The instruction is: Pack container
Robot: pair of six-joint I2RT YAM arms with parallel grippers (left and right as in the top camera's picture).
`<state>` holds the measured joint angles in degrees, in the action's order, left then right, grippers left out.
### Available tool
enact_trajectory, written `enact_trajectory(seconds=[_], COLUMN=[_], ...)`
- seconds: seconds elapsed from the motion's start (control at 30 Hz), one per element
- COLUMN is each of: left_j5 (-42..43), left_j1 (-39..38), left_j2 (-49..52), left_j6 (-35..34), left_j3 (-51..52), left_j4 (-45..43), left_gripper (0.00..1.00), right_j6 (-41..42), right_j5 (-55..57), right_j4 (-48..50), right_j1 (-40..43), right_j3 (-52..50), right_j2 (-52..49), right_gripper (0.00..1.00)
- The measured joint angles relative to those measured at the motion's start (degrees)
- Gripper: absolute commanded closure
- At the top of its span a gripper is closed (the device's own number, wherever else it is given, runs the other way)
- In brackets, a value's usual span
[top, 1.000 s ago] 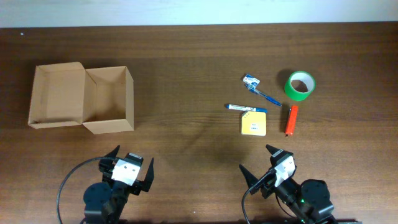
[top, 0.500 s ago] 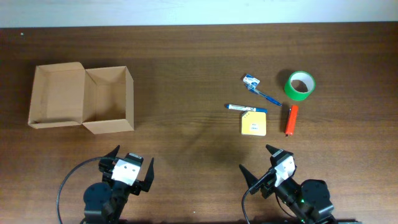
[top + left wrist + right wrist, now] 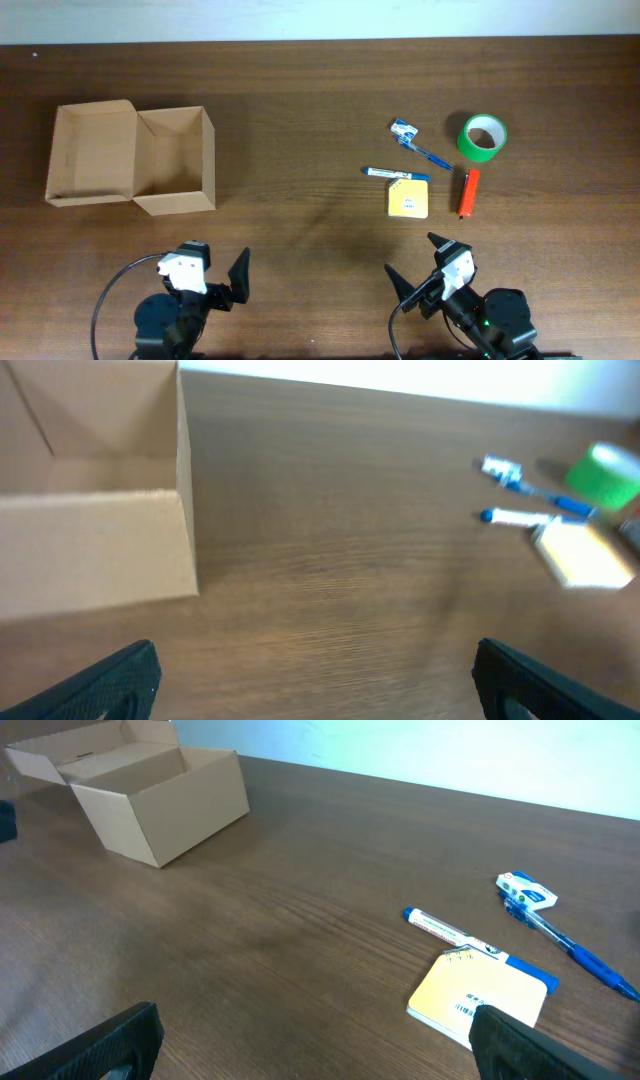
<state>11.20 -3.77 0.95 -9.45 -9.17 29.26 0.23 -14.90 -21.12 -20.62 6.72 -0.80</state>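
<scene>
container [image 3: 160,790] far left on wood table [image 3: 300,870], flap lid up | yellow pad [image 3: 480,998] near right, white marker [image 3: 445,928] just beside its far edge | blue pen [image 3: 580,958] and blue-white packet [image 3: 528,890] beyond | right gripper [image 3: 315,1035] tips wide apart, nothing between

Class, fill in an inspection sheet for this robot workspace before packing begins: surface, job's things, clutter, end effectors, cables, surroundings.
Surface: dark wood-grain table.
Job's things: tan container, flap lid open, nothing seen inside. To the right lie a green tape roll, orange marker, yellow notepad, white marker and blue pen.
Clutter: nothing seen.
End effectors: left end effector open, holding nothing; right end effector open, holding nothing.
Cables: a black cable loops beside each arm.
Surroundings: pale strip beyond the table's far edge.
</scene>
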Motion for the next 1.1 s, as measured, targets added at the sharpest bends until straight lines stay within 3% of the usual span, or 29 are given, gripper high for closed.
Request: enact_trajectory(seconds=[0.27,0.47,0.63,0.87,1.1], left_j5=[0.59,0.39,-7.61,-19.37,-24.52], left_j1=[0.00,0.00,0.00,0.00,0.00], left_j2=[0.00,0.11,3.96,18.45,40.13], left_j6=[-11.91,-13.14,-12.50,-9.42,-4.81], left_j3=[0.02,-0.04,-4.22,-17.97,-31.67], left_j4=[-2.56,-2.56,-2.47,-0.81,0.28], left_gripper=[0.00,0.00,0.00,0.00,0.00], right_j6=[0.02,0.02,0.02,0.00,0.02], right_j5=[0.00,0.00,0.00,0.00,0.00], right_j4=[0.00,0.00,-0.02,-0.02,0.00], right_j1=[0.00,0.00,0.00,0.00,0.00], right_j3=[0.00,0.00,0.00,0.00,0.00], right_j2=[0.00,0.00,0.00,0.00,0.00], right_gripper=[0.01,0.01,0.01,0.01,0.01])
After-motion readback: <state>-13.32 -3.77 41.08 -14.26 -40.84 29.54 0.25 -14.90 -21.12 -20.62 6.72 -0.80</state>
